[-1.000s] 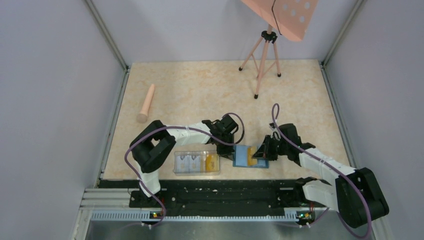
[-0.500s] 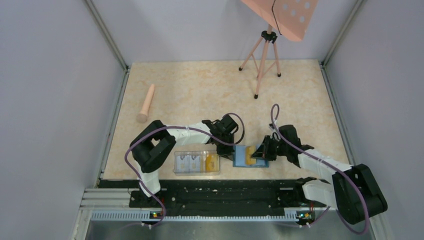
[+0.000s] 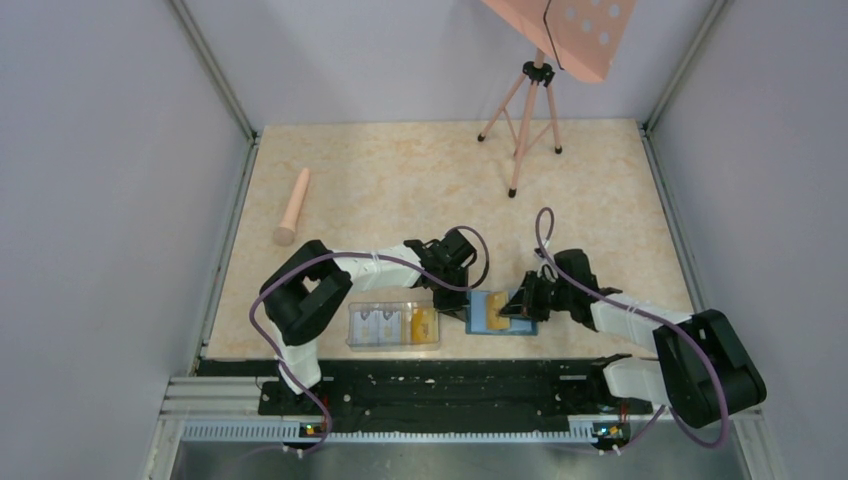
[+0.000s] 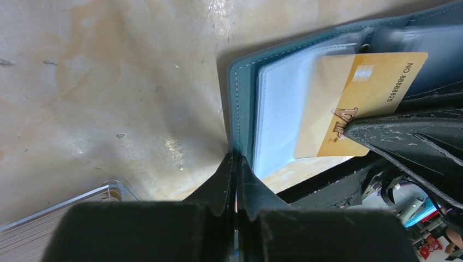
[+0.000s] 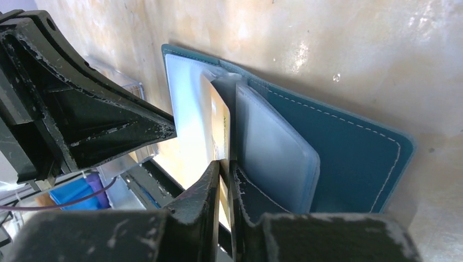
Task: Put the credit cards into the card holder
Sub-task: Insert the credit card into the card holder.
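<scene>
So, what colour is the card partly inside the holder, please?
The card is golden yellow; clearest in left wrist view.

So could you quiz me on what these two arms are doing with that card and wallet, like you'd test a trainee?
1. True or false: the right gripper holds a yellow card.
2. The left gripper is: A) wide open, B) shut on the edge of the wallet, C) lifted well away from it.
3. Fill in: in the overhead view, the clear box sits to the ___ of the wallet.
Key: 1 true; 2 B; 3 left.
</scene>
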Controlling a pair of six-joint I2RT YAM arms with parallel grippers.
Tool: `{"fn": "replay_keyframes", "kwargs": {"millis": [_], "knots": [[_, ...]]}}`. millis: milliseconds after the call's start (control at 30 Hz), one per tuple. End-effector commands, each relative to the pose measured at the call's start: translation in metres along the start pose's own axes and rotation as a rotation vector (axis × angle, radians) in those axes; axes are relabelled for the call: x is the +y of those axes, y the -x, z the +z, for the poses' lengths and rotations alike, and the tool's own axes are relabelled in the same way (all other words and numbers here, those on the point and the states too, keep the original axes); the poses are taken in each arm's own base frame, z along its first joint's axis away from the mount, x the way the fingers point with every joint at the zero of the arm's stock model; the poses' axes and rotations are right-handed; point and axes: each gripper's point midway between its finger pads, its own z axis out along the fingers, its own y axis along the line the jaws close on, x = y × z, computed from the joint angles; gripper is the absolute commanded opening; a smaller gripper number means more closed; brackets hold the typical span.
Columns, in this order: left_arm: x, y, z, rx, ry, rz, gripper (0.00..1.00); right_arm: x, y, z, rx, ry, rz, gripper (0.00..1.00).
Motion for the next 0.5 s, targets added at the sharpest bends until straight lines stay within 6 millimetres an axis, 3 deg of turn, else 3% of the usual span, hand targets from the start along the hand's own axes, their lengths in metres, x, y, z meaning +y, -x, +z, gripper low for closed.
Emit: {"fn": "replay_keyframes", "kwargs": {"millis": [0,467], "knots": [[0.005,-0.005,0.008,0.021,0.025,0.015,0.00,-0.016,-0.006,-0.002,0.022,-0.078,0.009,0.13],[0.007,-0.006,0.008,0.024,0.038,0.020,0.00,-0.015,0.001,-0.016,0.027,-0.211,-0.037,0.67]]}}
